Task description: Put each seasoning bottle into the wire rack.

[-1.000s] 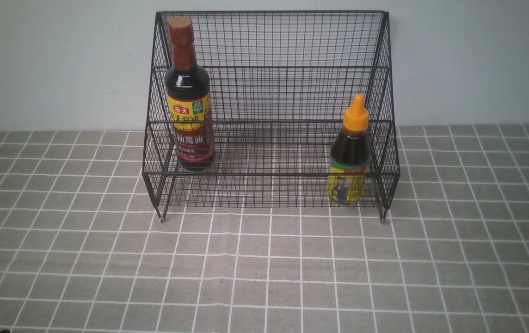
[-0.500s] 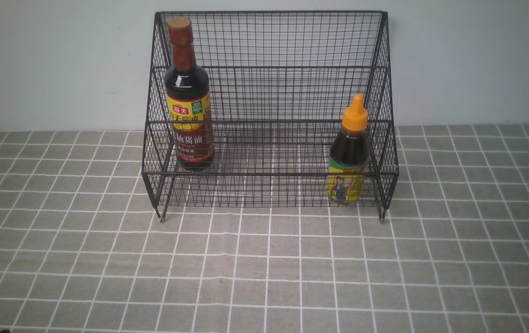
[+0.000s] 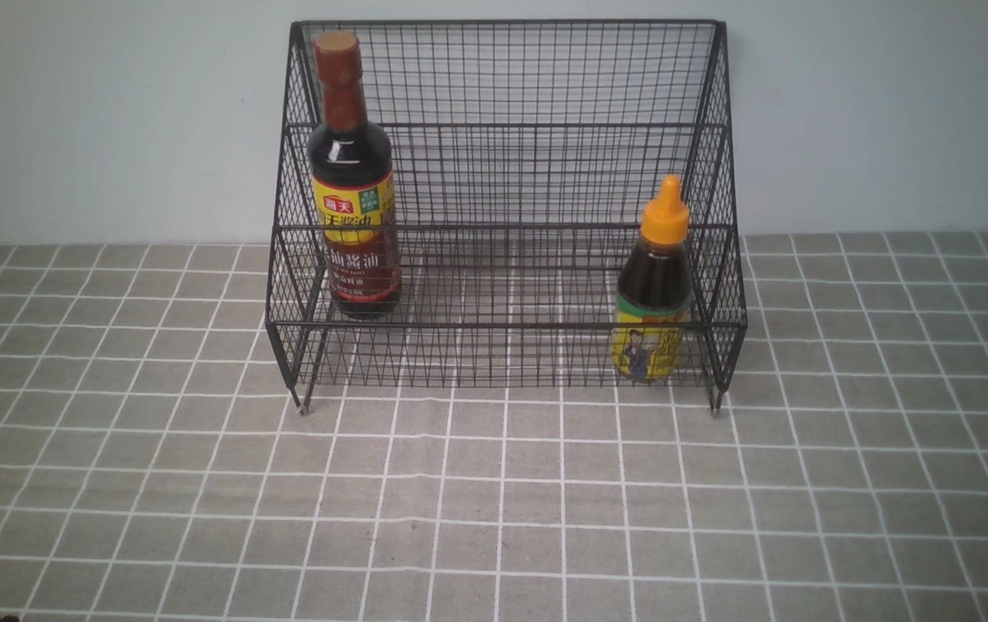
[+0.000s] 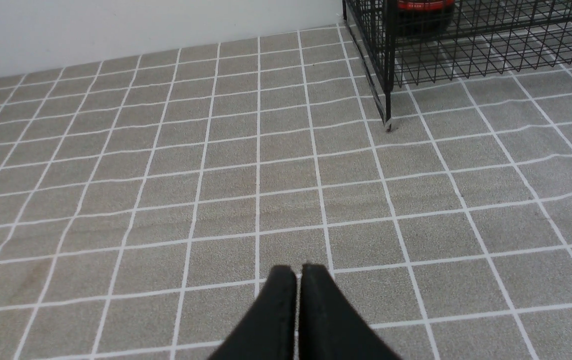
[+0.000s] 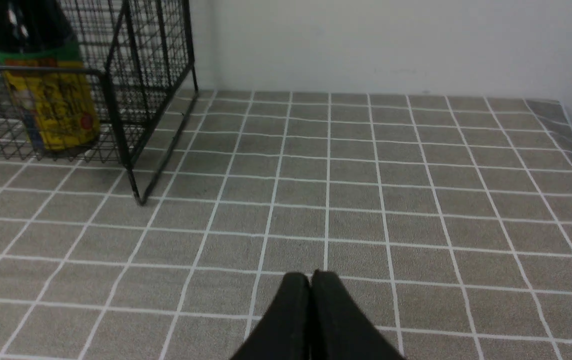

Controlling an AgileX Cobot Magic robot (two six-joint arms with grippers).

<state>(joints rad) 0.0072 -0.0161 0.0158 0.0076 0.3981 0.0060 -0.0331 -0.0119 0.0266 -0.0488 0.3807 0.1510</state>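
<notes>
Front view: tall bottle and short bottle stand in wire rack.
Handling: probably rigid, slippery; grip mid-body.
Hands: left hand, right hand closed, empty.

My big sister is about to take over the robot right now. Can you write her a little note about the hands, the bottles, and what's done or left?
Left gripper: jaws shut, empty, over the checked cloth in front of the rack.
Right gripper: jaws shut, empty, over the cloth too.
Tall bottle: upright in the wire rack, on its left side.
Short bottle with the orange cap: upright in the rack's lower front tier, right side.
Done: both bottles are in the rack.
Left: nothing seems left; no other bottle is in view.
</notes>
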